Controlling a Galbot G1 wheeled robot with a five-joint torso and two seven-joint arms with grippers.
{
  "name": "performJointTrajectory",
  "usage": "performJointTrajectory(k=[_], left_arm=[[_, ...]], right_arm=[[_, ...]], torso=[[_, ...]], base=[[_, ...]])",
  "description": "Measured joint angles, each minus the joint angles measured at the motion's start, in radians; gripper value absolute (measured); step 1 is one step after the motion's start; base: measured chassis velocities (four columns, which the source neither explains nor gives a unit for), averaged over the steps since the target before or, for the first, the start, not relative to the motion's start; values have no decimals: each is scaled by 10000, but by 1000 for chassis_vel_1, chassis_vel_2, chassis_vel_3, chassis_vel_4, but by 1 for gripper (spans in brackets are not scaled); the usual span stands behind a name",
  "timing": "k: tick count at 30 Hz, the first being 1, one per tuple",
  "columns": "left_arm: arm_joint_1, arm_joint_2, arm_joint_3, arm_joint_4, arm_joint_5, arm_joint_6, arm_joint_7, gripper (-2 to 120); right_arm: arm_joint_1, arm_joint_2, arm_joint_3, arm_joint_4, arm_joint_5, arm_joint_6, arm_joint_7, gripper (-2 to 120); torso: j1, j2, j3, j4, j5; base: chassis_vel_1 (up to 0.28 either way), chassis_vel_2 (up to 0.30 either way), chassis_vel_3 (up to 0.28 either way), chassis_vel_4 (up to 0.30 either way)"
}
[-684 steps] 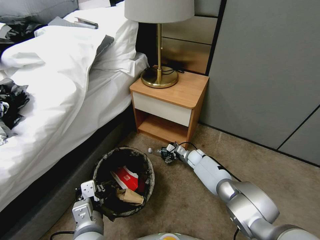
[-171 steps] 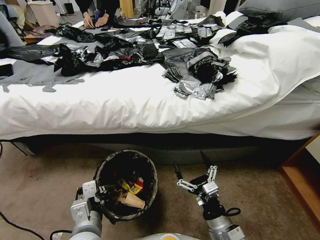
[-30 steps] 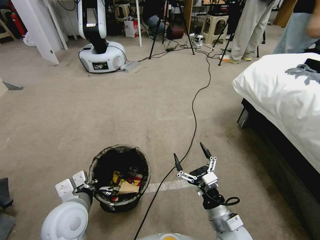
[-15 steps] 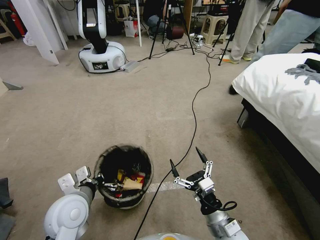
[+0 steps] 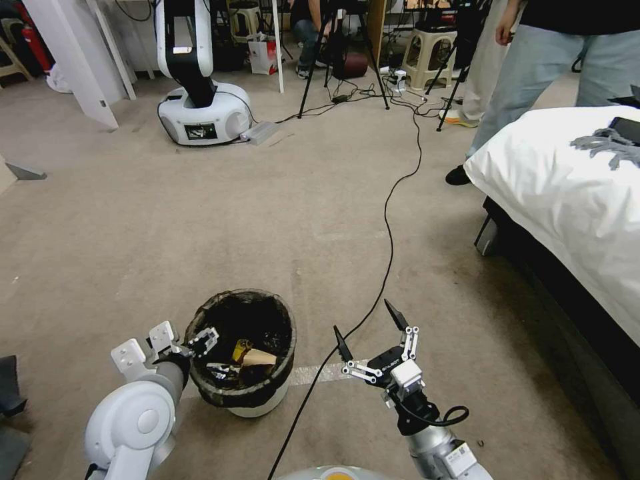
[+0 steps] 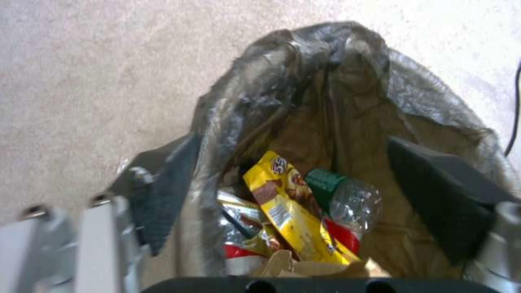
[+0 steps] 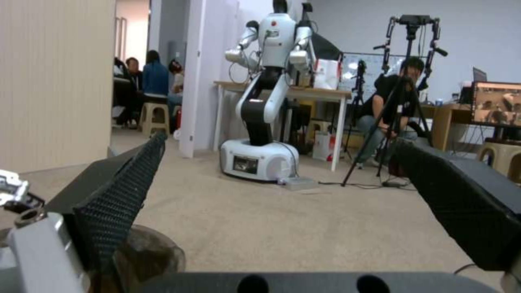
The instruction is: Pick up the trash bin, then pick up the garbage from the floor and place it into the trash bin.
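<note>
The trash bin [image 5: 265, 400], a white bucket with a dark liner, stands upright on the carpet just ahead of me on the left. My left gripper [image 5: 202, 340] is open at its near-left rim. In the left wrist view the left gripper [image 6: 290, 142] straddles the liner [image 6: 347, 81], one finger [image 6: 163, 191] outside it and the other finger [image 6: 434, 191] over the inside. Garbage lies inside: a yellow wrapper [image 6: 293, 207], a small clear bottle [image 6: 342, 195], brown paper [image 5: 257, 358]. My right gripper [image 5: 363, 319] hangs open and empty to the bin's right, and the right gripper [image 7: 279, 142] points across the room.
A black cable [image 5: 390, 220] snakes over the carpet past the right gripper. The bed [image 5: 567, 200] fills the right side. A parked white robot [image 5: 200, 100], tripods and a standing person [image 5: 533, 67] are at the far end. Open carpet lies ahead.
The bin stands on the carpet, and my left gripper has opened off its rim. The right gripper rose well up. A person stepped in by the bed.
</note>
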Motion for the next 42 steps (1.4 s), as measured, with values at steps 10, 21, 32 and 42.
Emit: performJointTrajectory(k=[10,21,32,42], left_arm=[[571,-54,175,-770,1587,-897,1066,100],[2331,-425,1027,-1834,4396,-2541,2409,100],[3932,-745,1183,958,10130,-10162,4922,100],[3809,-912,1249,2047,11004,-12236,4141,100]], right_arm=[[-80,69,-9,-15,-113,59,133,100],[-83,232,40,236,-140,-84,854,100],[25,622,-74,361,-589,-835,2037,100],[-67,775,-164,180,-662,-1077,2155,100]], torso=[[0,-1,0,-1,0],[0,0,-1,-1,1],[0,0,0,-1,-1],[0,0,0,-1,0]], base=[[0,0,0,0],[0,0,0,0],[0,0,0,0],[0,0,0,0]])
